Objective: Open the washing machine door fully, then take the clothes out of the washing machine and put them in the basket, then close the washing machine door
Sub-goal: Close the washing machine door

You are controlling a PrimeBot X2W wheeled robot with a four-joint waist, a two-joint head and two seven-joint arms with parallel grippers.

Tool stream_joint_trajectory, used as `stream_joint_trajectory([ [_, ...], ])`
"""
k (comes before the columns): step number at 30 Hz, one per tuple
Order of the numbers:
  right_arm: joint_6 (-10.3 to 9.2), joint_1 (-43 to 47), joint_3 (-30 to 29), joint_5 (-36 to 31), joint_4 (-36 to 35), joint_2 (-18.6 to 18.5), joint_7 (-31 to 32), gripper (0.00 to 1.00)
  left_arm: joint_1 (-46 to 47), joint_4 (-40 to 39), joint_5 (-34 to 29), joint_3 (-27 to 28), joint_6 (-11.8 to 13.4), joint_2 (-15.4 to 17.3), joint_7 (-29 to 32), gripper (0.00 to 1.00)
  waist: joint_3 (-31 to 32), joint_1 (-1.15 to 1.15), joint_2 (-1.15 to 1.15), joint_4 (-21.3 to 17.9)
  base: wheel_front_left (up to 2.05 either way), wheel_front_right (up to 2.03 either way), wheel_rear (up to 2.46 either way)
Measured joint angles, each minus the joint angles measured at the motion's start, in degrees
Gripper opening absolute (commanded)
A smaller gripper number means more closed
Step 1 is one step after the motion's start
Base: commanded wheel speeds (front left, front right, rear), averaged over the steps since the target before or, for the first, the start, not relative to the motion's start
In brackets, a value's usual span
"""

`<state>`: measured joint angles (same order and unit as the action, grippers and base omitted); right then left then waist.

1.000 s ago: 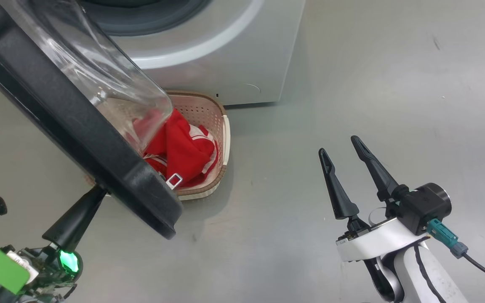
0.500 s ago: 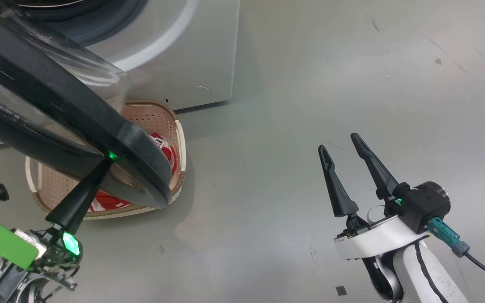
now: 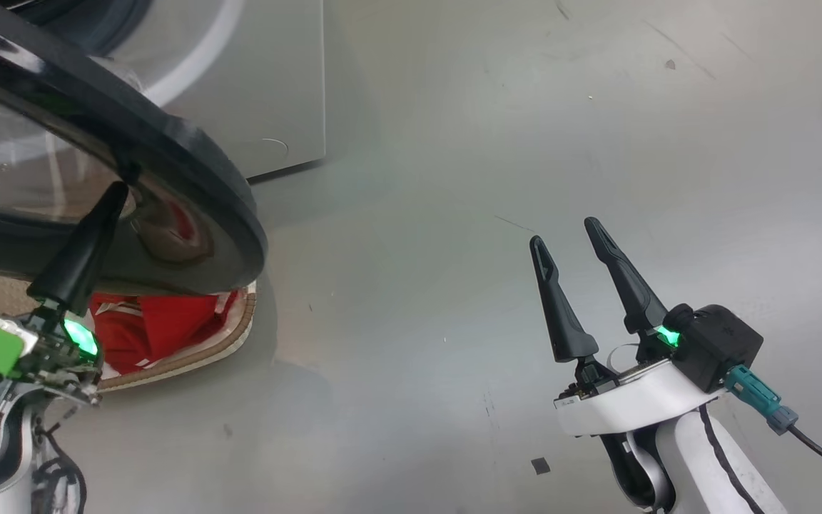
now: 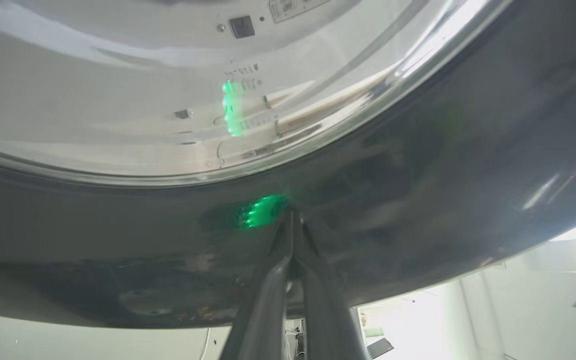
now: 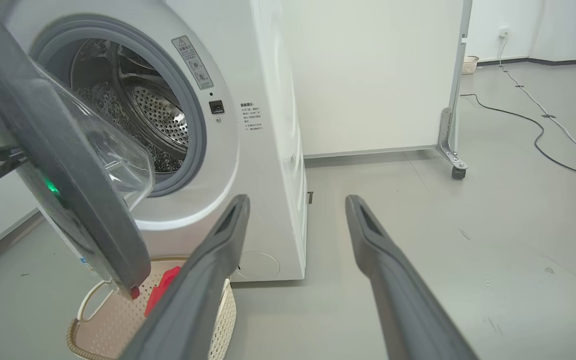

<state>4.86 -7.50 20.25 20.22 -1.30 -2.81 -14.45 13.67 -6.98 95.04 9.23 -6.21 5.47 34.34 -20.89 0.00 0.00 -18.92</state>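
Observation:
The washing machine door [image 3: 204, 178] stands partly open, its black rim over the basket [image 3: 225, 343]. My left gripper [image 3: 117, 191] is shut, its tip pressed on the door's outer face; in the left wrist view the closed fingers [image 4: 292, 220] meet the glossy rim [image 4: 418, 175]. Red clothes [image 3: 161, 321] lie in the basket. The right wrist view has the washing machine [image 5: 263, 150], its bare steel drum [image 5: 158, 115], the door [image 5: 68, 165], the basket [image 5: 225, 315] and the clothes [image 5: 160, 292]. My right gripper [image 3: 562, 233] hangs open and empty over the floor, to the right of the machine.
A white partition on castors [image 5: 378, 75] stands behind the machine, with a cable [image 5: 533, 125] trailing over the grey floor and a small basket [image 5: 469, 64] far back. Open floor lies to the right of the machine [image 3: 268, 93].
The head camera has turned, sliding the scene left. The door has swung round toward the machine's port, with my shut left gripper against its outer face. The right gripper has shifted a little sideways, open.

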Motion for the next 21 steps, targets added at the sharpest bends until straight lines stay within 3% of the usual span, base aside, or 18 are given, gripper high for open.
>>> stream_joint_trajectory([
  [21,-1.34,-2.7,2.5,4.4,-1.6,0.1,0.0,1.00,16.2,8.1,-4.4,1.7,4.1,3.3,-4.3,0.00,-4.5,0.00,0.00,-8.0,0.00,0.00,0.00],
])
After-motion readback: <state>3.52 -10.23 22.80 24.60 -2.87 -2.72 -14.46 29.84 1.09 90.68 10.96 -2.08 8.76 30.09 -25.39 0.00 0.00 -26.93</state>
